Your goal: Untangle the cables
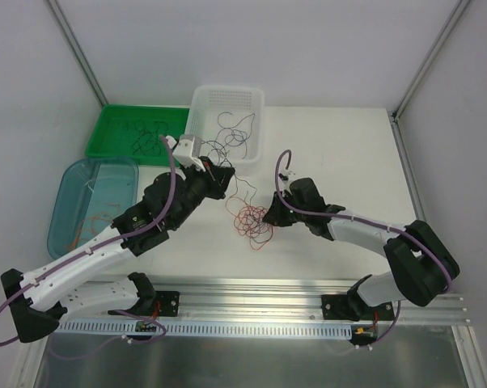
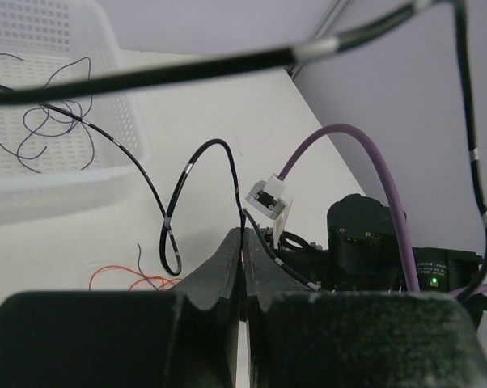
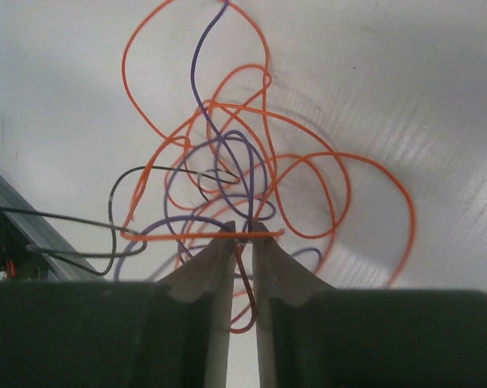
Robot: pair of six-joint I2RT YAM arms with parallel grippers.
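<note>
Curling hair-thin org./purple cables (image 3: 235,170)

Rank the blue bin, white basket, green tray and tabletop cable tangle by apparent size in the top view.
1. Blue bin: largest.
2. White basket and green tray, too alike to separate.
3. Cable tangle, clearly smallest.

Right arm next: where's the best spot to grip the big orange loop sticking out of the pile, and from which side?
Likely the outer arc of the orange loop, rightmost in the right wrist view, far from the tangle. There it stands alone and arcs up off the table, nothing crossing it, so come straight down from above, jaws straddling the wire.
</note>
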